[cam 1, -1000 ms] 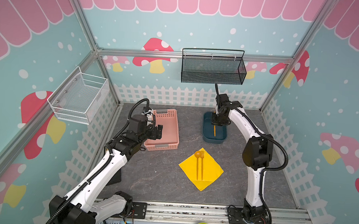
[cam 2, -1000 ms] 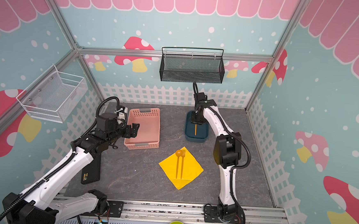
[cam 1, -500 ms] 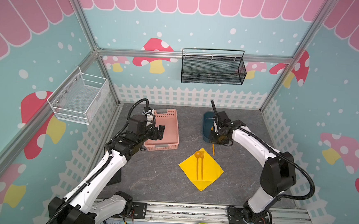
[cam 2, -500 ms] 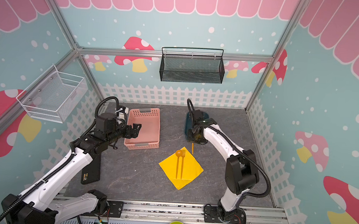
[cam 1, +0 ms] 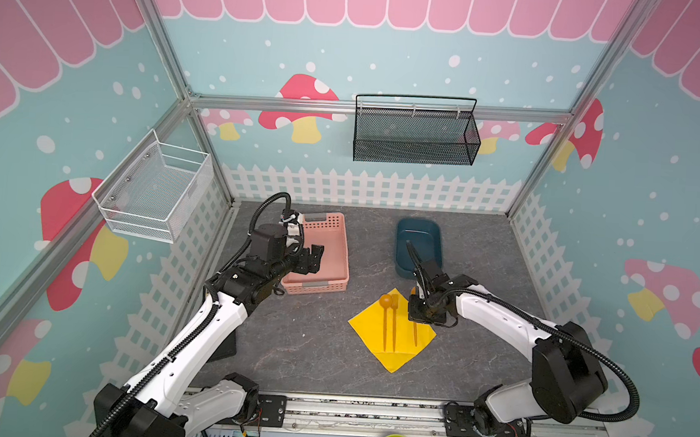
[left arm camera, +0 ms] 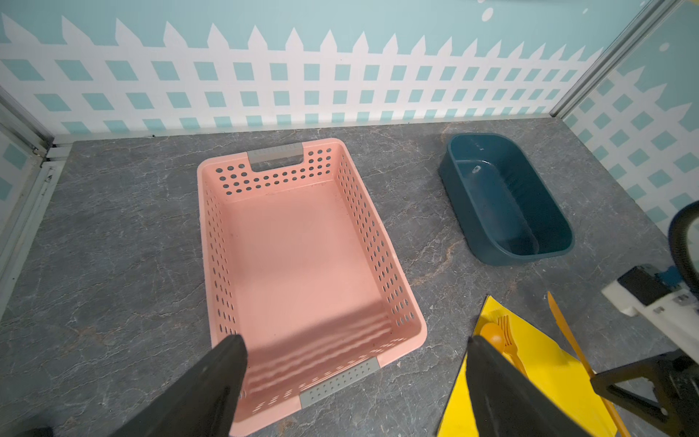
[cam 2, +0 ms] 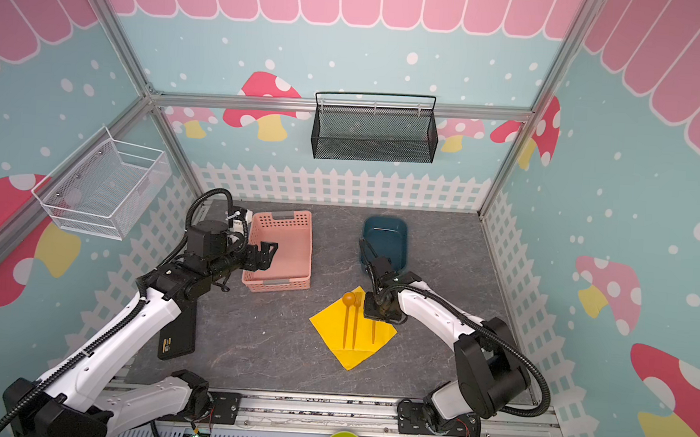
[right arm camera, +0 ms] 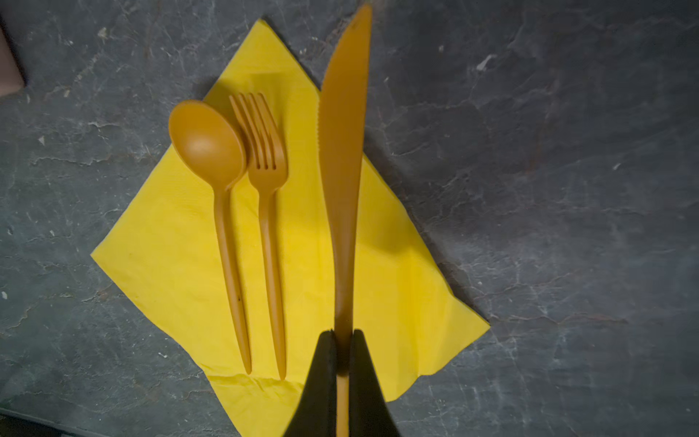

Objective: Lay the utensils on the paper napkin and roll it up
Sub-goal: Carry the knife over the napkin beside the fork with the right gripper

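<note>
The right gripper point(right arm camera: 342, 340) is clamped on the handle of the knife point(right arm camera: 342, 170) and holds it over the yellow paper napkin point(right arm camera: 170, 265). The knife runs parallel to the fork point(right arm camera: 264, 159) and spoon point(right arm camera: 206, 140) lying there, its blade tip past the napkin's edge. The left gripper point(left arm camera: 355, 342) hangs spread and empty above the pink basket point(left arm camera: 212, 246).

- We find bare worktop point(cam 1: 290, 349) in front of and to the left of the paper napkin point(cam 1: 368, 333); a tool could pass there.
- A clear strip runs between the pink basket point(cam 1: 315, 286) and the blue tub point(cam 1: 420, 240).
- The right tool point(cam 1: 417, 313), clamped on the knife point(cam 1: 415, 334), crowds the paper napkin's right side together with its arm.
- The left tool point(cam 1: 312, 259), jaws wide, hangs over the pink basket.
- A black flat box point(cam 2: 177, 334) lies by the left wall.
</note>
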